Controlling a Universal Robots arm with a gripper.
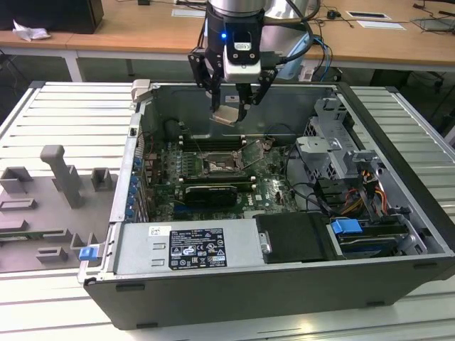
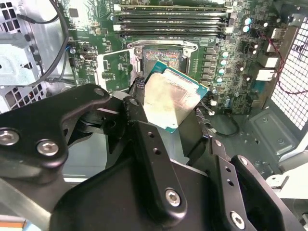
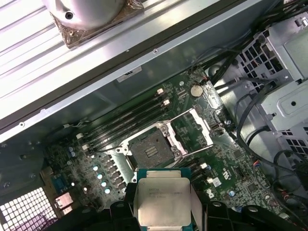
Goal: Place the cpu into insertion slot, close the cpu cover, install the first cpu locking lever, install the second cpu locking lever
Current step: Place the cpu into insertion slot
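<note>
Cpu (image 3: 163,202) clamped between the two black fingers of the gripper (image 1: 229,106), one finger against each opposite side; pale metal top turned toward the camera in both wrist views, with a thin green edge around it; slightly tilted in the exterior view. Held up in the air over the open computer case (image 1: 249,305), above the insertion slot (image 3: 151,148) and well apart from it, touching nothing but the fingers. Gripper drawn in only as far as the chip's width, nothing else in its grasp. Slot bare and dark, its metal rim uncovered; cpu cover (image 3: 195,127) swung up and open just beside it, green circuit board (image 3: 231,159) all around, long memory slots (image 2: 171,19) near the far side. Lower edge of the chip cut off in the first wrist view; underside hidden everywhere; fingertips in the second wrist view mostly lost behind the chip and the gripper's own black links.
</note>
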